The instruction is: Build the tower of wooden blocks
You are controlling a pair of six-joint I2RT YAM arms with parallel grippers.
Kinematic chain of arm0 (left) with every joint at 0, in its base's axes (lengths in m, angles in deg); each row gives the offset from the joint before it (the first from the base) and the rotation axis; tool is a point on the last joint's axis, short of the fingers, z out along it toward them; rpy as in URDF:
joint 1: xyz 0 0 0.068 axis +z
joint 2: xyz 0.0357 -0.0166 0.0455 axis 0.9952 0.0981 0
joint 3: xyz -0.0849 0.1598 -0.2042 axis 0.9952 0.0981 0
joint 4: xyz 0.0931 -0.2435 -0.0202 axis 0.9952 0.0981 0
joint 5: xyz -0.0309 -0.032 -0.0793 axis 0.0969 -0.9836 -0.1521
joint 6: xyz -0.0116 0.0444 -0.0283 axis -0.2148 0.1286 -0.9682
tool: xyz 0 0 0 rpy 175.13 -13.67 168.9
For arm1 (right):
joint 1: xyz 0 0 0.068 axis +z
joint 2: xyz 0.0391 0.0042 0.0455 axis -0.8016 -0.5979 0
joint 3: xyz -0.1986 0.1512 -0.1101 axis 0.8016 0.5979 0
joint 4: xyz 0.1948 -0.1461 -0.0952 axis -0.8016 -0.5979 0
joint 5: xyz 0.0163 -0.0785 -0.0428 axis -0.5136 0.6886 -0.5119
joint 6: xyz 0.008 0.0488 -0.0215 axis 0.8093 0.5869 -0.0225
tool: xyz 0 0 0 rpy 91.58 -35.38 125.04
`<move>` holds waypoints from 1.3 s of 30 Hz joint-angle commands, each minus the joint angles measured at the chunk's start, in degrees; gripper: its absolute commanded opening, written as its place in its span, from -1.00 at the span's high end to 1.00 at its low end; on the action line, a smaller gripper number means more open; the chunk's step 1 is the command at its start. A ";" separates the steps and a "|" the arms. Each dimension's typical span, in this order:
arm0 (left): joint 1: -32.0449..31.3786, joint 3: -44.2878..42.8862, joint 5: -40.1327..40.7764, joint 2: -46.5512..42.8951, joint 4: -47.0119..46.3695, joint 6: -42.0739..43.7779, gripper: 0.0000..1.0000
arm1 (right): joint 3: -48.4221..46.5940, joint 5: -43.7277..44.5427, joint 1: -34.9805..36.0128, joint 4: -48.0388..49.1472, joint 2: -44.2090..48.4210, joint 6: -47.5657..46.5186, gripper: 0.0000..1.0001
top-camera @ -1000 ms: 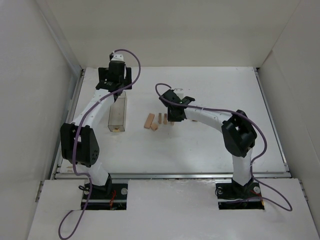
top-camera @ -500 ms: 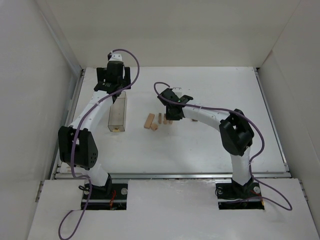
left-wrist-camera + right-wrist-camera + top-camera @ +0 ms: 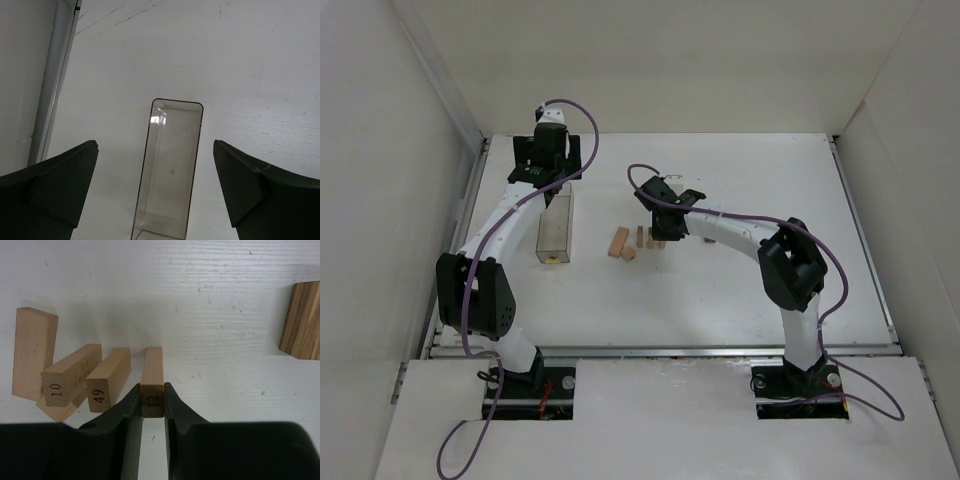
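My right gripper (image 3: 152, 401) is shut on the near end of a narrow tan wood block marked 12 (image 3: 152, 367), (image 3: 657, 238), which sits low over the table. Just left of it lie block 49 (image 3: 107, 379) and block 10 (image 3: 70, 375); block 10 stands partly in front of a flat plank (image 3: 56, 411). Another flat plank (image 3: 32, 352) lies furthest left. The blocks lie in a loose row (image 3: 629, 245), and no tower shows in any view. My left gripper (image 3: 155, 150), (image 3: 548, 185) hangs open over the clear plastic box (image 3: 170, 170), holding nothing.
A darker striped wood piece (image 3: 301, 320) lies to the right of the held block. The clear box (image 3: 555, 232) stands left of the blocks with a small tan bit (image 3: 552, 258) at its near end. A metal rail (image 3: 52, 95) runs along the table's left edge.
My right gripper has shifted slightly left and away from the base, still shut on the block. The left arm has barely moved.
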 commanded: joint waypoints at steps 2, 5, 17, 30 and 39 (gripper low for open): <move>-0.04 1.11 0.20 -3.30 -2.09 -0.92 -1.00 | -2.97 0.17 0.79 -1.32 -1.13 0.72 0.53; -0.04 1.12 -0.33 -3.30 -2.09 -0.92 -1.00 | -2.98 0.17 0.79 -1.32 -1.13 0.72 0.41; -0.04 1.65 -0.33 -3.83 -2.62 -0.92 -1.00 | -2.98 0.17 0.79 -0.79 0.45 0.20 0.32; -0.04 2.26 -8.58 -3.30 -2.62 1.45 -1.00 | 0.89 0.17 0.79 3.52 9.76 -1.04 0.23; -2.93 8.67 -32.76 -0.59 -1.30 4.79 -0.92 | 4.40 3.32 0.79 4.04 17.76 -1.56 0.06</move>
